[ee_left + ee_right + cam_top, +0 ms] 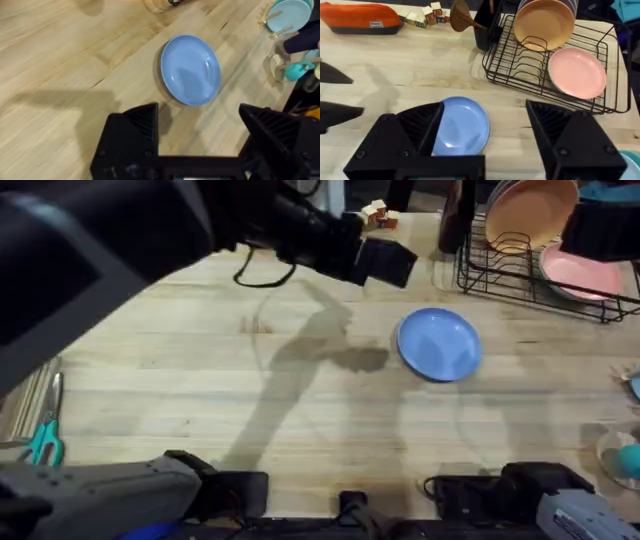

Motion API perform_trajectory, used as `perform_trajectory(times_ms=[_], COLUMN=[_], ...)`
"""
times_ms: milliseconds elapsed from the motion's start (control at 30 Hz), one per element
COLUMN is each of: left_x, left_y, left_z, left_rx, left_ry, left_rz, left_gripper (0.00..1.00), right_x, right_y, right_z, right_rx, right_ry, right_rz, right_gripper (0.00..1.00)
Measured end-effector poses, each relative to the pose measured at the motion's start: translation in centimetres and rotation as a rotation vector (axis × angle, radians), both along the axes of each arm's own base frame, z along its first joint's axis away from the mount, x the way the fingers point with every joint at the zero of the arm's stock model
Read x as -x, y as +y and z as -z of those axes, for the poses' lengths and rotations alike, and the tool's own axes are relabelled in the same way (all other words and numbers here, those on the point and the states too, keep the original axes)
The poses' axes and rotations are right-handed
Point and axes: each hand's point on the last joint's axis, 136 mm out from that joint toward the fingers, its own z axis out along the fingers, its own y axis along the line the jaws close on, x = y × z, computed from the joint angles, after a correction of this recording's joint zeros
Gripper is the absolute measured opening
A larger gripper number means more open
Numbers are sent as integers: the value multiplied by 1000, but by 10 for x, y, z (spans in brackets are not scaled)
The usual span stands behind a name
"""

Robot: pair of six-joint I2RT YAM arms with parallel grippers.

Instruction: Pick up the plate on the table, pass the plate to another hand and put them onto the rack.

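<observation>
While the plate lies flat on the surface, both claws, left and right, hover wide open and empty, ready to grasp.

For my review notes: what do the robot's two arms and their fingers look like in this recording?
Both arms are grey and black. The left arm reaches out from the upper left, with a thin black cable looping off it near the wrist. The left gripper and right gripper each have two broad, wedge-shaped black fingers with ribbed inner faces. At the near edge of the table the bases look grey and black.
</observation>
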Motion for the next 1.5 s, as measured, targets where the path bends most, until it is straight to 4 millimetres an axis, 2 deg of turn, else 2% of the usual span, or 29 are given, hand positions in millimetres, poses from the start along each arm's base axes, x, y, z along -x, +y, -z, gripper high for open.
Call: perform_trajectory(times_ms=[233,333,533,800,1133,1500], left_x=[-12,-16,-19,-22,-24,-12], left_y=[-14,-18,-32,-41,-51,-74], left_z=[28,37,40,39,87,123], left_rx=[-17,-61,-140,-136,-234,-300], left_ry=[113,110,35,21,73,79], left_rz=[-90,-153,-285,-429,-478,-452], left_gripper=[995,995,995,995,996,996], right_x=[0,0,0,0,0,0], right_y=[0,0,0,0,0,0], right_z=[0,0,0,0,0,0], right_rx=[0,0,0,0,0,0], right_ry=[0,0,0,0,0,0], right_rz=[0,0,0,0,0,1], right_gripper=[996,996,995,995,995,996])
